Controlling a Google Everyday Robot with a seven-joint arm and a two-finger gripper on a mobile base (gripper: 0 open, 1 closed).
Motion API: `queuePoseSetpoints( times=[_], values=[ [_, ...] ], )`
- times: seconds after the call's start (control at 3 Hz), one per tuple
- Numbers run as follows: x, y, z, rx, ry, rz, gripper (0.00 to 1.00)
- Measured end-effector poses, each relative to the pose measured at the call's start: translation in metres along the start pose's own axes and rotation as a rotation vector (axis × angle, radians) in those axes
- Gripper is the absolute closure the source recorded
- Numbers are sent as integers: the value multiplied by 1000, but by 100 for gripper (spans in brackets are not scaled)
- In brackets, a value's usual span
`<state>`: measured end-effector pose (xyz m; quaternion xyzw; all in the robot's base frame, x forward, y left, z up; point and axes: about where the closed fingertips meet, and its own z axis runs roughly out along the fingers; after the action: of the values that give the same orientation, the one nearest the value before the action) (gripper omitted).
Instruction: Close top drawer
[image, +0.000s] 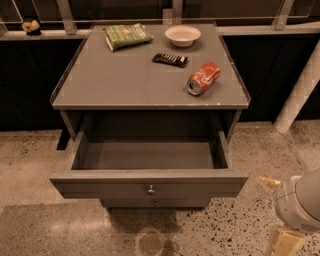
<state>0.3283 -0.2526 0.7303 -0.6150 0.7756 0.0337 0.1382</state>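
Note:
The top drawer (149, 182) of the grey cabinet (150, 80) is pulled far out toward me. Its shallow grey box is empty, and its flat front carries a small round metal knob (150, 189). A second knob (156, 202) on the drawer front below peeks out under it. My gripper (287, 220) is at the bottom right of the view, low over the floor. It is to the right of the drawer's front corner and apart from it, holding nothing that I can see.
On the cabinet top lie a red soda can (203, 78) on its side, a dark snack bar (170, 59), a white bowl (183, 35) and a green chip bag (127, 36). A white post (300, 90) leans at the right. The floor is speckled terrazzo (60, 220).

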Motion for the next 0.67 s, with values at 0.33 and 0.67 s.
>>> queuePoseSetpoints(
  times=[0.33,0.67],
  values=[
    [8,14,56,-104,20,2,0],
    [12,23,87,-166,32,2,0]
  ],
)
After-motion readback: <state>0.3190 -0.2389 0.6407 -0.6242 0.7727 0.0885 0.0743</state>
